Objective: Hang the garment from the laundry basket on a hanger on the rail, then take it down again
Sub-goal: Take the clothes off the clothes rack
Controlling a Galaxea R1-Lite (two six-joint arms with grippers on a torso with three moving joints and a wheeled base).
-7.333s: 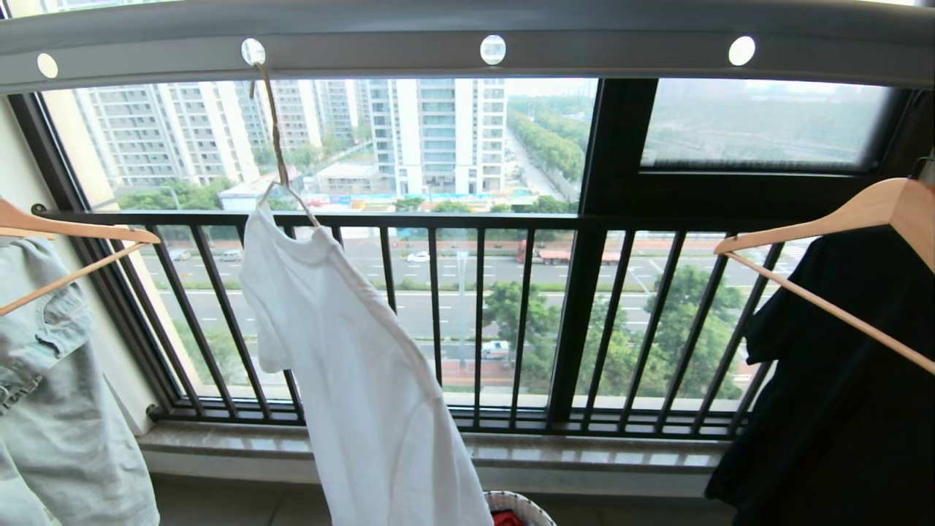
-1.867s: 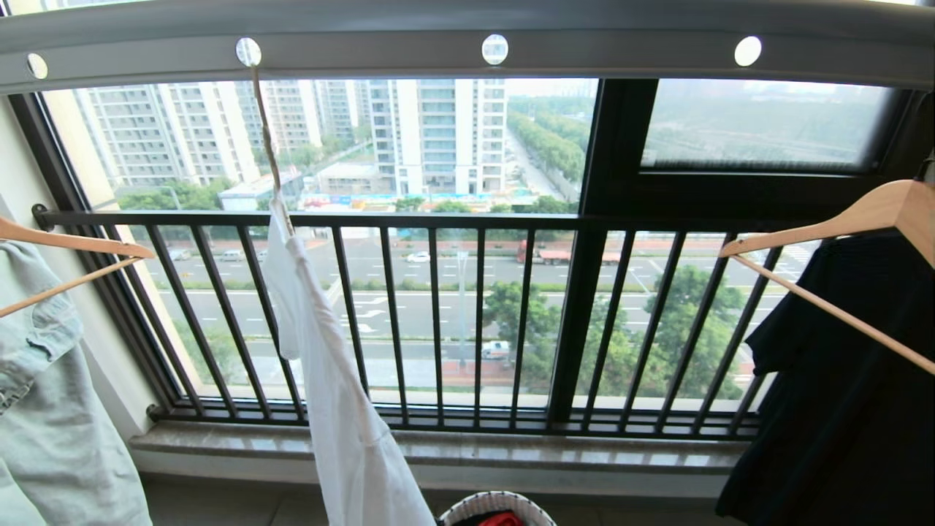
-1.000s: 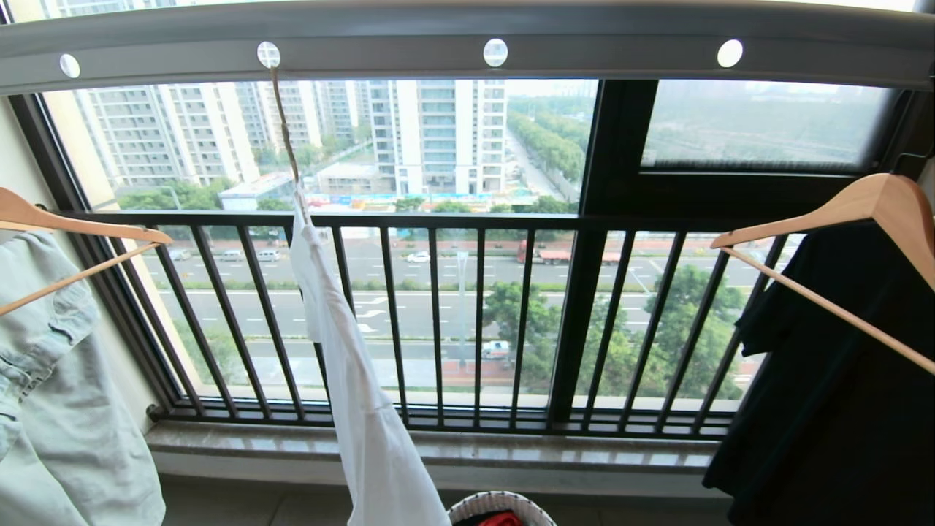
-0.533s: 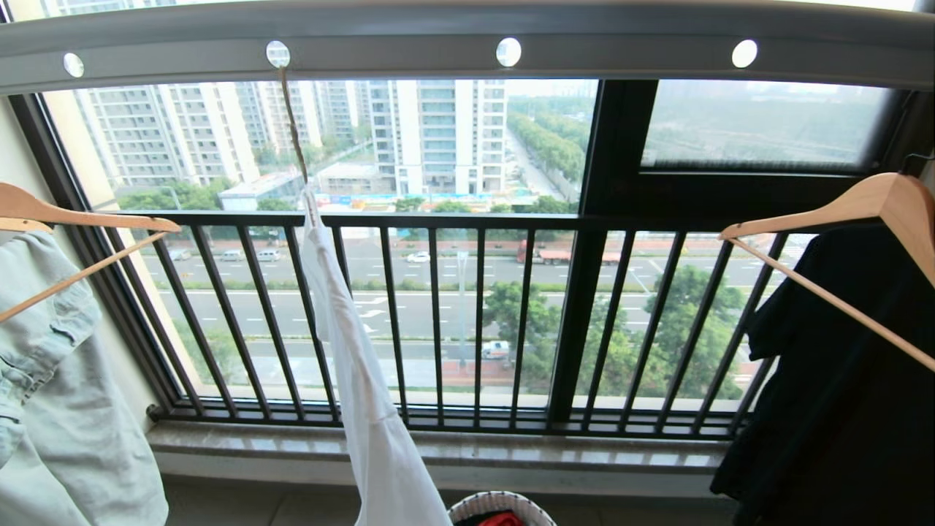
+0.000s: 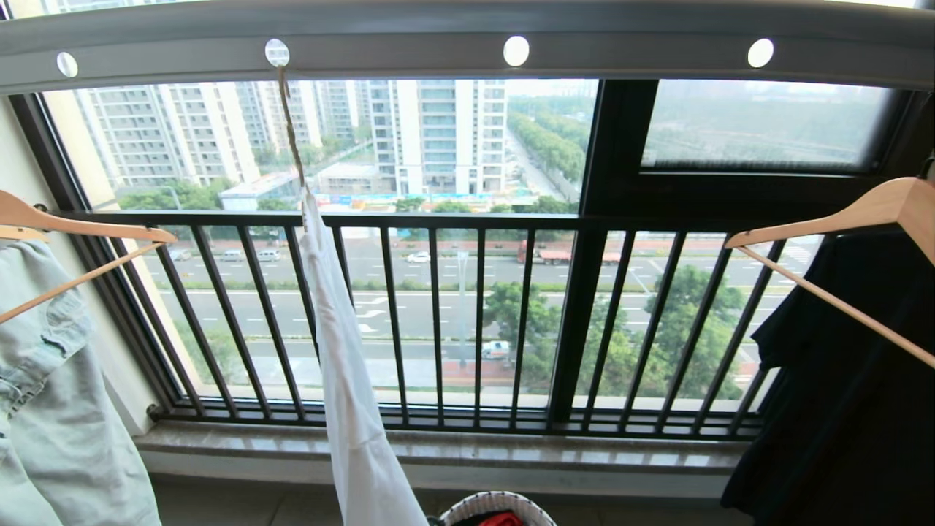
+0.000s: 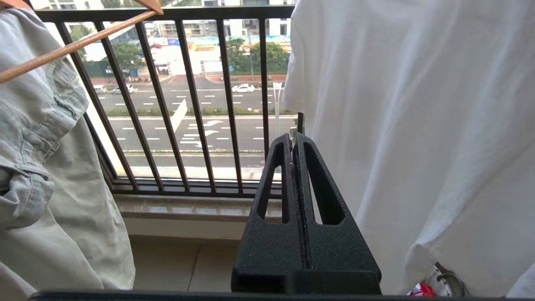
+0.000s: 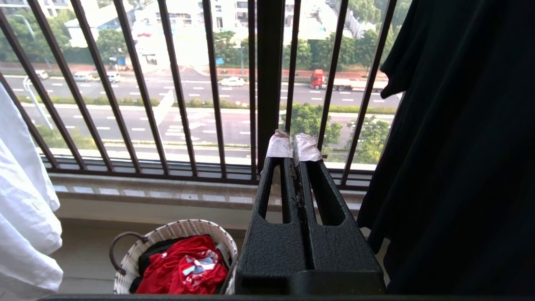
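While the garment point(image 5: 350, 380) hangs on the rail point(image 5: 409, 55), left claw point(image 6: 293, 140) closed, empty, right claw point(image 7: 294, 146) likewise.

High window over a daylit city street

A dark-framed window point(image 5: 606, 146) fills the wall, with a black barred railing point(image 5: 438, 321) across its lower half and a pale stone sill point(image 5: 453, 449) beneath. Under the sill lies a light tiled floor point(image 6: 184, 267). A cream wall point(image 5: 29, 183) edges the window at one side. Outside, tall apartment blocks point(image 5: 431, 131), green trees point(image 5: 555, 321) and a wide road with cars point(image 5: 416, 307) sit in soft hazy daylight.
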